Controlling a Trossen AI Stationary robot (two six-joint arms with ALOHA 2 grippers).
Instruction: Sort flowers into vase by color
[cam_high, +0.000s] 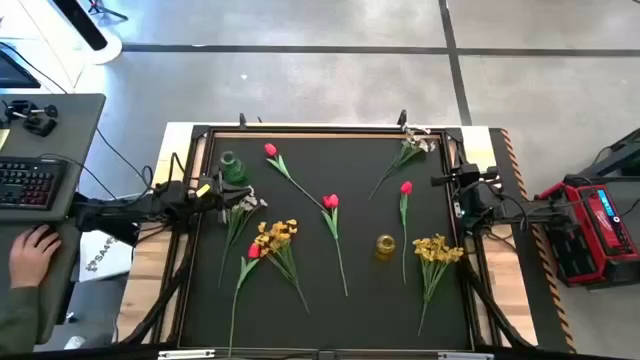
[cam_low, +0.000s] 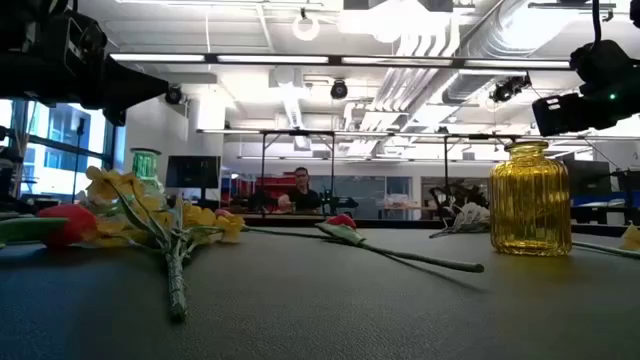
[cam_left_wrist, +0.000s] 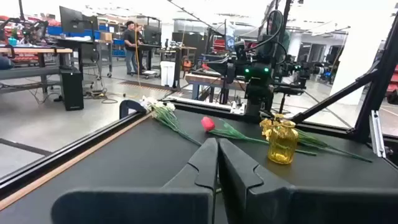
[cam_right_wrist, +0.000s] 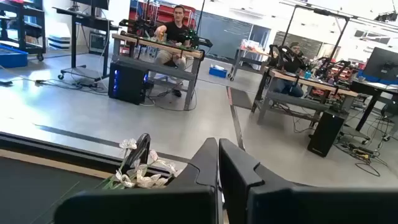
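Note:
Flowers lie flat across the black mat (cam_high: 300, 320). There are red tulips (cam_high: 330, 201) (cam_high: 270, 150) (cam_high: 406, 187) (cam_high: 253, 251), yellow bunches (cam_high: 275, 237) (cam_high: 437, 248), and white sprigs (cam_high: 245, 205) (cam_high: 415, 145). A green glass vase (cam_high: 232, 168) stands far left and a yellow glass vase (cam_high: 385, 246) stands right of centre. My left gripper (cam_high: 216, 189) hovers shut beside the green vase, above the left white sprig. My right gripper (cam_high: 440, 181) hovers shut at the right edge, near the far white sprig (cam_right_wrist: 140, 177). The left wrist view shows the yellow vase (cam_left_wrist: 281, 140) and a tulip (cam_left_wrist: 208, 123) ahead.
A raised frame (cam_high: 200, 130) borders the mat. A desk with a keyboard (cam_high: 30, 182) and a person's hand (cam_high: 35, 245) sits to the left, and a red device (cam_high: 595, 215) to the right. People sit at benches (cam_right_wrist: 177, 22) beyond the table. The mat's near middle has open room.

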